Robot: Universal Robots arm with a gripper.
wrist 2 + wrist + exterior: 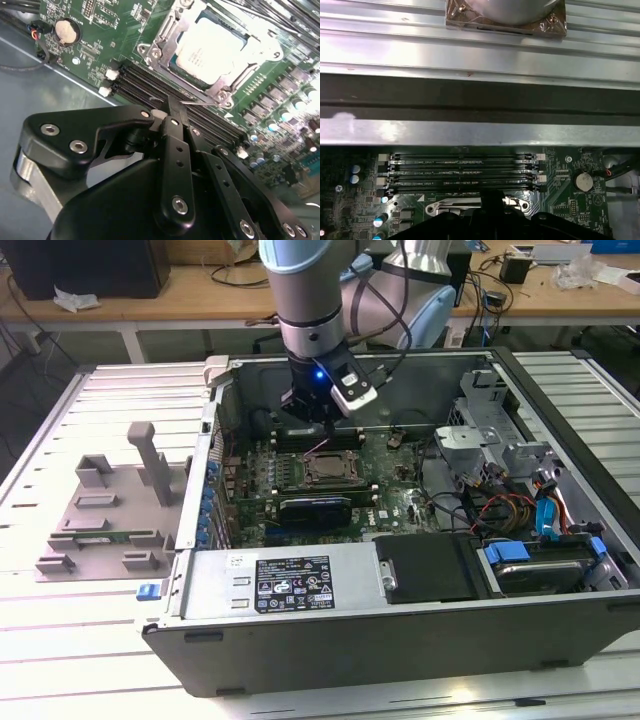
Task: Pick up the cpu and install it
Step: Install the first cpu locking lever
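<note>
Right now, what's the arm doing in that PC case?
The arm's tool is down inside the open computer case, hovering over the motherboard's memory slots beside the socket frame. The cpu already lies in the socket, silver top up, with the frame around it. The tool's tip sits close to the frame's edge, with no chip in it.

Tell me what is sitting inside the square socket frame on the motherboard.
The cpu lies inside the socket frame, silver top showing. Whatever is beneath it is covered.
</note>
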